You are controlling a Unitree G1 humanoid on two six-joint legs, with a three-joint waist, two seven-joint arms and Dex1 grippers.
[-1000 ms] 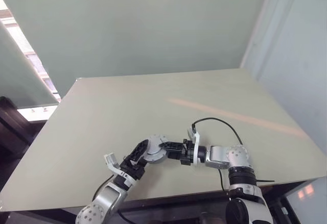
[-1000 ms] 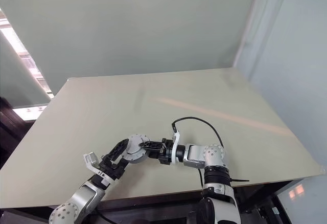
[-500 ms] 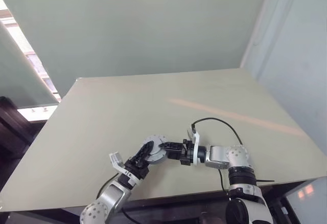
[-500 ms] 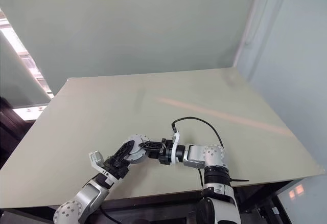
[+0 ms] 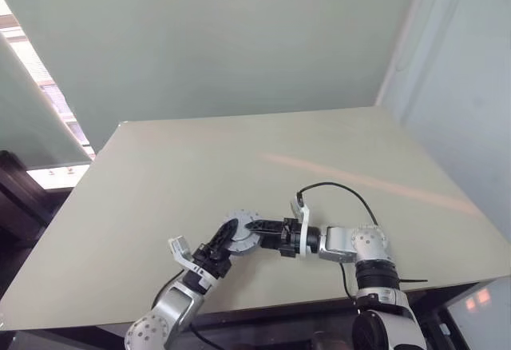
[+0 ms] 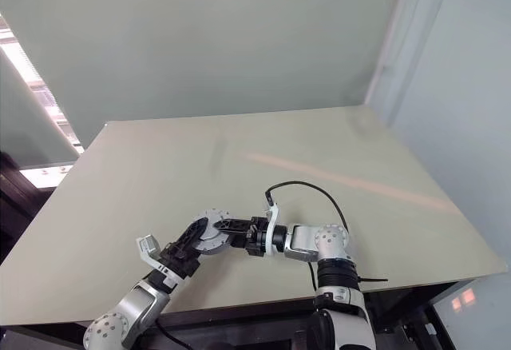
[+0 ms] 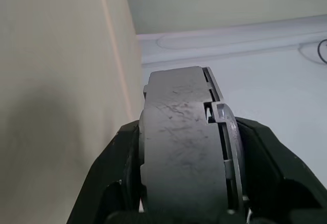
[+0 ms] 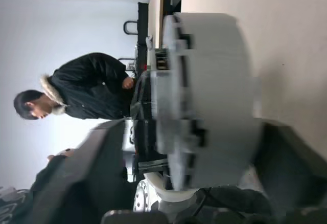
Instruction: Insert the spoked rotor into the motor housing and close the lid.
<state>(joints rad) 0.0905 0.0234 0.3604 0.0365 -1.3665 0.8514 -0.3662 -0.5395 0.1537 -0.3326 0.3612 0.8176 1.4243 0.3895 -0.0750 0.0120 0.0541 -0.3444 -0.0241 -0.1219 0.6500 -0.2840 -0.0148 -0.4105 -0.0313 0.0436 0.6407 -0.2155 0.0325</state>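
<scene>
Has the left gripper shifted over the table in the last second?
No. The left gripper has hardly moved and grips the motor housing; a second ago its jaws were already on it, in much the same place.

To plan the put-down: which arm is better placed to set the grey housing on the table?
Left. Its gripper clamps the housing between both fingers, while the right gripper stands open around it and probably could not carry it to the table.

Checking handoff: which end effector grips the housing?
The left end effector: its fingers clamp the motor housing at its rim; the right end effector stands open around it.
</scene>
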